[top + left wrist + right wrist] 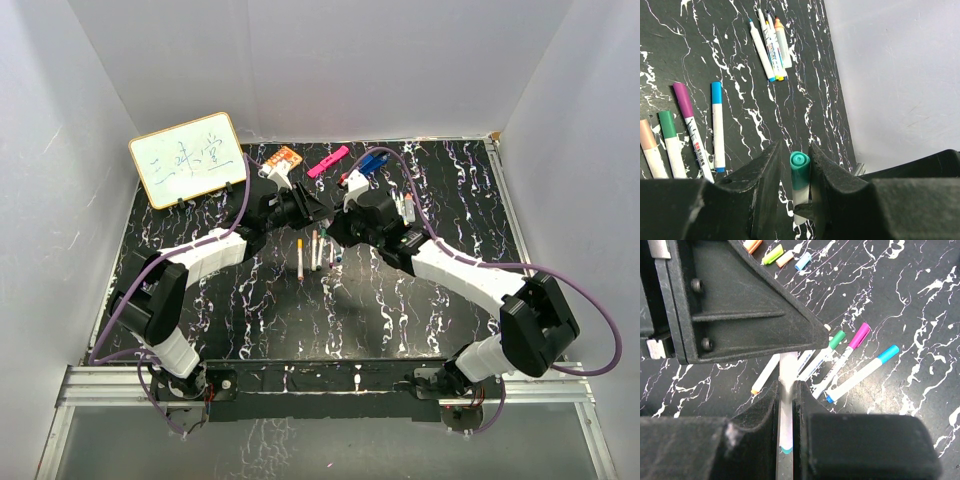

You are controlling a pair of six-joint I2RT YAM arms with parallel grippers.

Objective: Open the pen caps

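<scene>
My left gripper (794,150) is part open around the teal cap (800,172) of a thin white pen. My right gripper (786,386) is shut on the white barrel (789,370) of that pen, whose teal tail end shows between the fingers. The two grippers meet nose to nose above the middle of the table (330,212). Capped pens lie below: purple (683,100), blue (716,92), green (667,124) and a peach one (646,134). Several uncapped pens (770,45) lie in a bundle farther off. Loose caps (785,259) sit at the top of the right wrist view.
A small whiteboard (188,158) leans at the back left. An orange packet (283,160), a pink highlighter (328,160) and a blue clip tool (372,163) lie along the back of the black marbled table (450,190). White walls enclose three sides.
</scene>
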